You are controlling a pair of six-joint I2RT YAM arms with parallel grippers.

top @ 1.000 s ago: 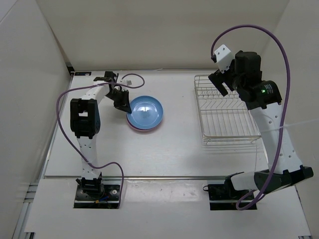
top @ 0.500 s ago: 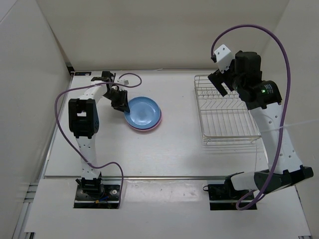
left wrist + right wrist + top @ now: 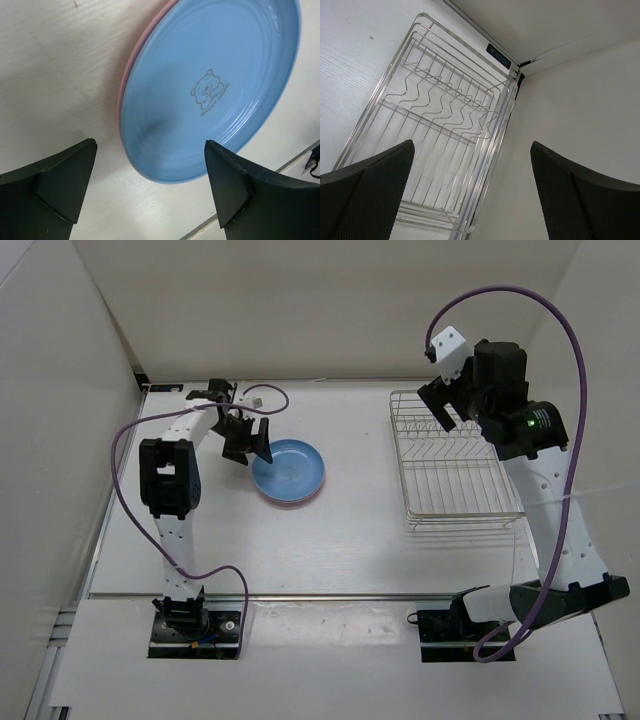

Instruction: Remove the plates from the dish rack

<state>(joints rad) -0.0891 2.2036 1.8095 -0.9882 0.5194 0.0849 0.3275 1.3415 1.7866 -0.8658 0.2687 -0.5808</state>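
The light blue plate (image 3: 290, 470) lies flat on top of the pink plate (image 3: 285, 499) on the table, left of centre. A bear print marks the blue plate (image 3: 210, 85), and the pink plate (image 3: 134, 60) shows only as a thin rim under it. My left gripper (image 3: 250, 445) stands open just beside the plates' left edge, holding nothing. The dish rack (image 3: 455, 475) sits at the right with no plates in it. My right gripper (image 3: 447, 405) hangs open above the dish rack (image 3: 440, 135), over its far edge.
White walls close in the table at the left, back and right; the rack stands close to the right wall (image 3: 580, 115). A purple cable (image 3: 270, 395) loops above the table by the left gripper.
My left gripper has opened and let go of the blue plate, which now lies flat on the pink one. The right arm has barely moved.
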